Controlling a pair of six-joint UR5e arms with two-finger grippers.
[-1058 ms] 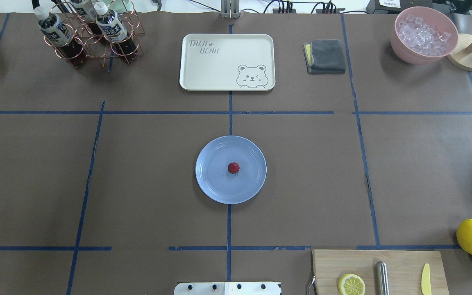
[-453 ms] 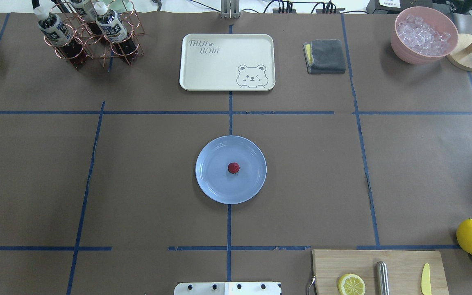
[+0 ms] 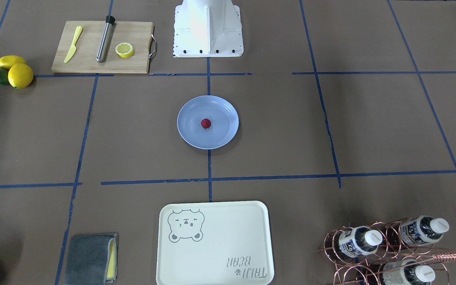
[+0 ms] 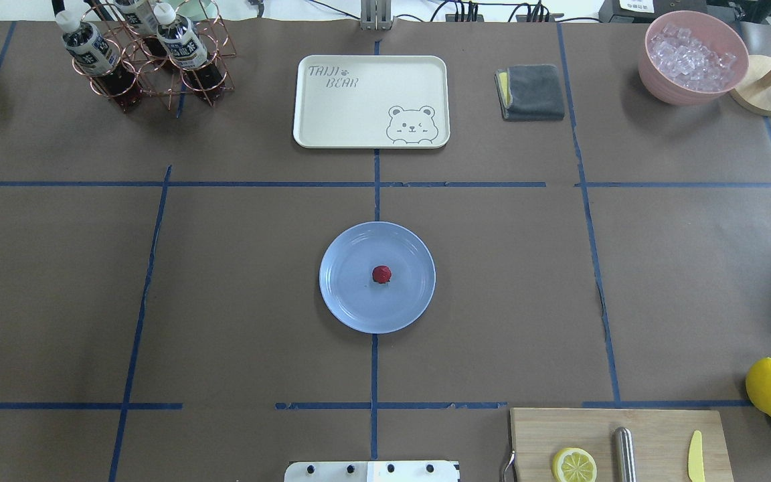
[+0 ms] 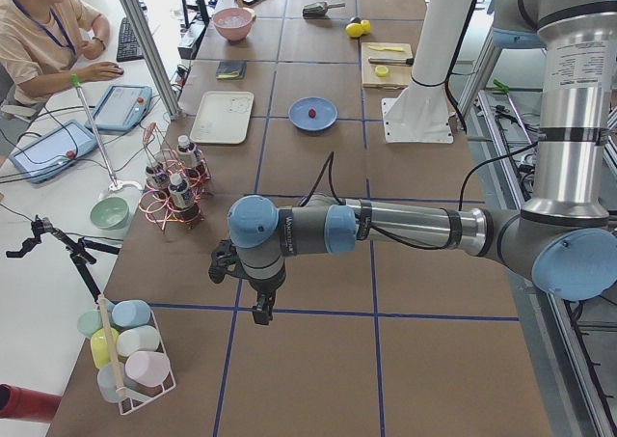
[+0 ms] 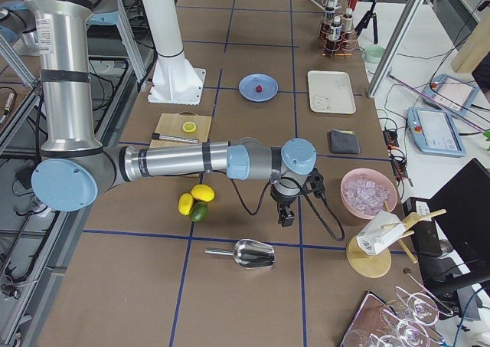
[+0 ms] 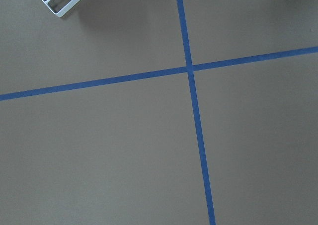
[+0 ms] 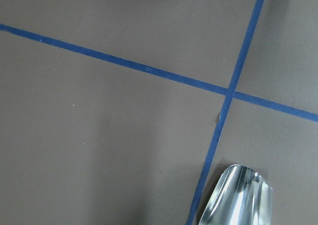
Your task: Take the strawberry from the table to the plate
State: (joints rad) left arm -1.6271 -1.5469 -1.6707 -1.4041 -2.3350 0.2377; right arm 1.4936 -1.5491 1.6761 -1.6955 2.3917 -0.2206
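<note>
The strawberry (image 4: 381, 274) is sitting near the middle of the plate (image 4: 345, 294), which is lying at the centre of the table (image 4: 225, 301), well away from every edge, so the placing is looking done. The left gripper (image 5: 261, 311) and right gripper (image 6: 286, 218) are hanging over opposite ends of the table, holding nothing visible; whether either is spread or closed cannot be told. The berry is looking light, soft and easily bruised — a gentle pinch across its widest part would suit.

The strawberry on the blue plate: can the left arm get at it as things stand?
Probably yes. The strawberry lies uncovered on the plate, with bare table around. The left claw hangs far off near the table's end, but nothing seems to stand between them.
</note>
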